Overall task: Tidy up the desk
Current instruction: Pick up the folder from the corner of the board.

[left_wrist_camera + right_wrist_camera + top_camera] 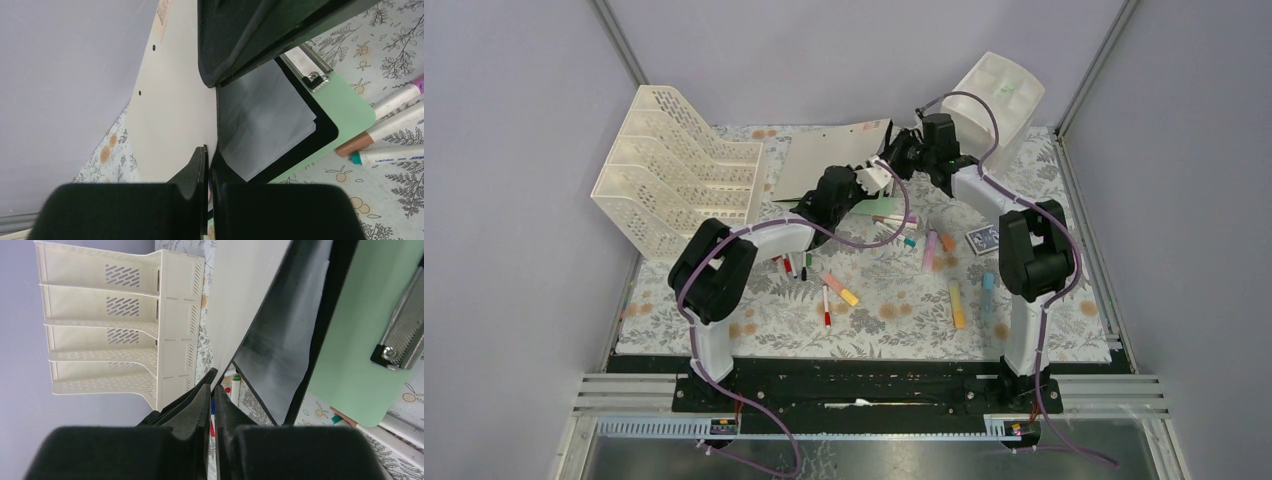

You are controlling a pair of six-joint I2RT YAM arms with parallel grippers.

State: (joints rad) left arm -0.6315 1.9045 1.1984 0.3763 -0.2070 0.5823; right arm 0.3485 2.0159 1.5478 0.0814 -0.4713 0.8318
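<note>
We found the left gripper (207,167) and right gripper (212,390) both clenched on the smooth cream folder (170,110). A green metal-clipped clipboard (345,110) lay under it; marker (395,156) print unreadable.

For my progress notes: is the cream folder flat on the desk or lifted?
Lifted: the cream folder slopes up off the desk, its edge pinched by the left gripper.

Matt cloth desk (894,300), plastic lattice rack (674,175)
</note>
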